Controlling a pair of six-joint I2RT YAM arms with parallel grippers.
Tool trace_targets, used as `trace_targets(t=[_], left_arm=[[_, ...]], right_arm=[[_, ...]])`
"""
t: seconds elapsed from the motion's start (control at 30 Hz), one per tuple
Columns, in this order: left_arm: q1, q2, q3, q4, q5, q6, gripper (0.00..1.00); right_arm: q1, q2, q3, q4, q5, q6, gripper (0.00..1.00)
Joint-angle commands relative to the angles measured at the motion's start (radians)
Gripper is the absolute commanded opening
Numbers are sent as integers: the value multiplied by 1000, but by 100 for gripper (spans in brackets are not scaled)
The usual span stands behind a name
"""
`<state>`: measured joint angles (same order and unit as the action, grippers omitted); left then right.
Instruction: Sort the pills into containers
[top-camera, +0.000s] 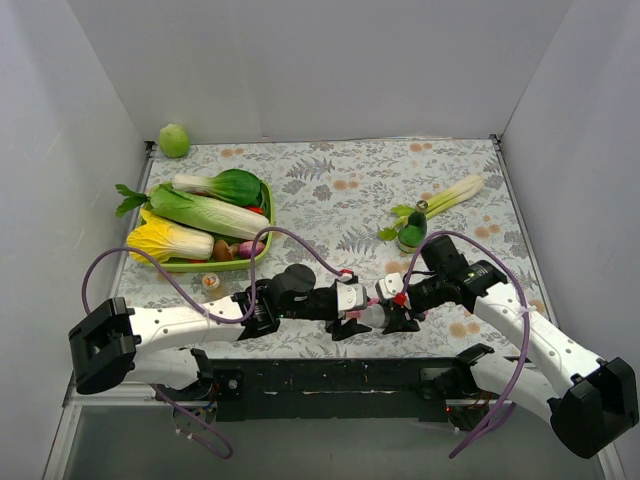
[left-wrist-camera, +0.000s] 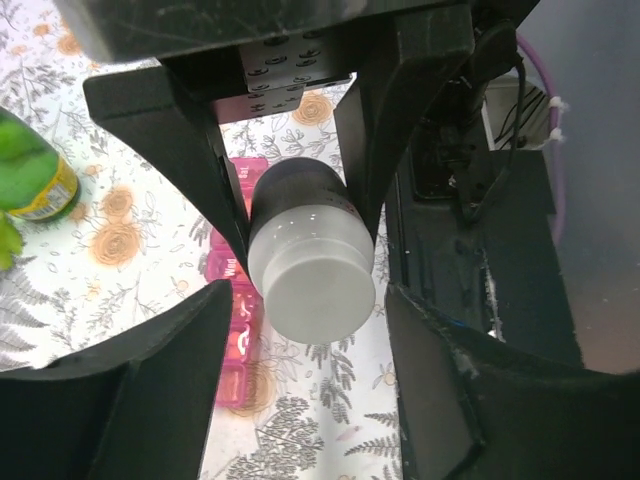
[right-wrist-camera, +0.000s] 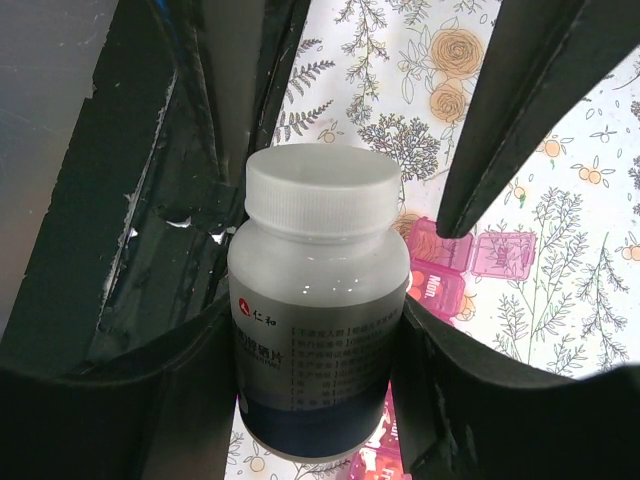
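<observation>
Right jaws clenched on the pill bottle (right-wrist-camera: 315, 340) body, holding it off the counter (top-camera: 340, 190). White cap (left-wrist-camera: 318, 292) is on and points straight at my left jaws, which are spread and straddle it with a gap each side, gripping nothing. Bottle's long axis runs from one arm to the other. Pink organizer (left-wrist-camera: 236, 335) lies on the counter just under the bottle. Likely next: left closes on cap, twists.
</observation>
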<state>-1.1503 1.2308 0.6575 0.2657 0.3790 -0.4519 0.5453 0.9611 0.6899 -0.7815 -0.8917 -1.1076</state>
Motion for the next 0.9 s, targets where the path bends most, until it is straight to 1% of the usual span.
trace_targets(t=[0.0, 0.03, 0.07, 0.1, 0.17, 0.2, 0.23, 0.27, 0.33, 0.37, 0.4, 0.43, 0.47, 0.5, 0.57, 0.6, 0.67, 0.7, 0.77, 0.83, 0.87], left_arm=[[-9, 6, 41, 43, -35, -24, 56], [-8, 6, 37, 47, -34, -48, 53], [-9, 6, 36, 52, -32, -60, 47], [-11, 6, 31, 62, -29, -74, 44], [-11, 9, 28, 72, -19, -120, 32], [-9, 13, 30, 70, -11, -143, 16], [-9, 18, 33, 63, -9, -171, 3], [-11, 28, 39, 50, -11, -250, 0], [-9, 30, 45, 29, -67, -361, 0], [-8, 26, 42, 15, -107, -518, 0], [-6, 19, 44, -5, -150, -604, 0], [-5, 16, 48, -34, -257, -713, 0], [-3, 3, 53, -67, -287, -805, 0], [-2, -5, 57, -133, -308, -962, 0], [-2, -30, 67, -215, -403, -1150, 0], [-2, -51, 65, -259, -422, -1347, 0], [0, -51, 95, -382, -425, -1506, 0], [1, -34, 114, -422, -425, -1624, 0], [1, -13, 154, -460, -399, -1677, 0], [4, 4, 163, -454, -382, -1709, 0], [3, 7, 166, -459, -381, -1705, 7]], right_arm=[[5, -22, -6, 30, -16, 12, 6], [5, -22, -9, 33, -16, 18, 5], [5, -24, -10, 36, -13, 22, 5], [5, -24, -12, 42, -13, 25, 5], [5, -24, -13, 47, -6, 38, 5], [5, -24, -13, 48, -4, 43, 5], [5, -24, -12, 51, 2, 46, 5], [4, -24, -10, 56, 8, 67, 5], [4, -28, -10, 77, 48, 95, 4], [4, -32, -12, 86, 68, 124, 4], [4, -36, -13, 100, 91, 144, 4], [1, -42, -15, 116, 138, 162, 4], [-5, -48, -16, 132, 157, 187, 4], [-8, -51, -16, 142, 172, 202, 4], [-22, -59, -16, 154, 195, 219, 3], [-27, -61, -18, 157, 197, 230, 3], [-30, -59, -20, 162, 197, 233, 3], [-33, -58, -18, 162, 194, 235, 3], [-34, -52, -13, 159, 178, 235, 3], [-39, -48, -1, 149, 168, 235, 3], [-39, -48, 2, 146, 166, 235, 3]])
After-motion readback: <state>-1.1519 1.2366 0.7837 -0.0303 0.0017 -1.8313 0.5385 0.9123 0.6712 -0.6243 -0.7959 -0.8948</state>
